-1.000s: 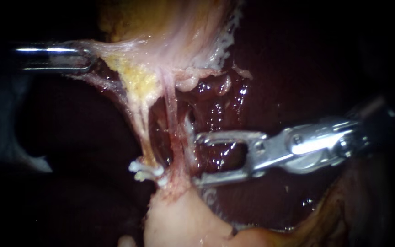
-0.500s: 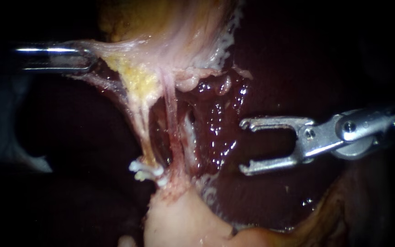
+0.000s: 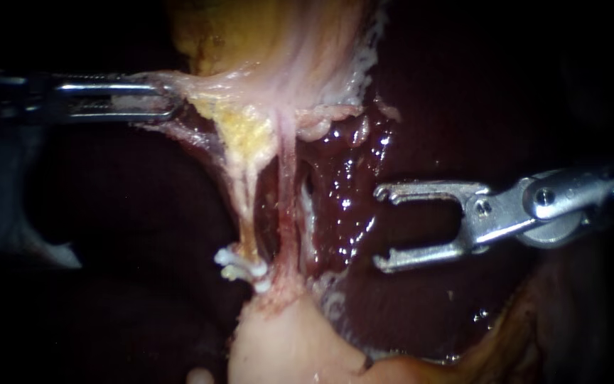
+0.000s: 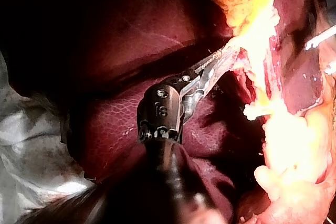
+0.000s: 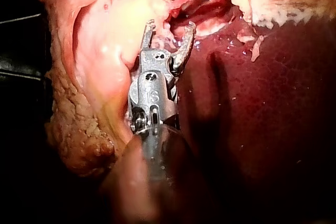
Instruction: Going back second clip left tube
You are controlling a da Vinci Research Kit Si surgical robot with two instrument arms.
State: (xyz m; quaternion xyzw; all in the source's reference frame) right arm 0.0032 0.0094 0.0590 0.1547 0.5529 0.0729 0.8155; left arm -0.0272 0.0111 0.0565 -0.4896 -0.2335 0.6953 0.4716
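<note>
Right instrument (image 3: 385, 229): it has backed off from the tubes toward the right of the frame. A second ago its open jaw tips were just to the right of the right tube (image 3: 287, 199); now it sits well clear, over the liver (image 3: 349, 206), where it was half a second ago.
Right jaws: wide apart and empty, with bare liver showing in the gap. The right wrist view agrees, with both jaws of the right instrument (image 5: 169, 32) spread short of the strands ahead.
Left instrument (image 3: 168, 103): jaws clamped on the pale membrane at upper left. In the last half second its tip has moved toward the centre of the frame. Its own camera shows the left instrument (image 4: 215, 66) pinching that sheet.
Tubes: both strands have swung slightly right with that move and stand more upright.
Left tube (image 3: 246, 206): centre-left of the frame, running down from the yellow fat to the pale tissue (image 3: 278, 341) at the bottom.
Clip (image 3: 239, 269): white, across the lower end of the left tube. It has travelled right with the tube and is seated as before. Whether it is one clip or two, I cannot tell.
Meaning for the task: the retreat looks essentially done. The right instrument carries nothing, and the left instrument's traction is what keeps the tubes spread.
</note>
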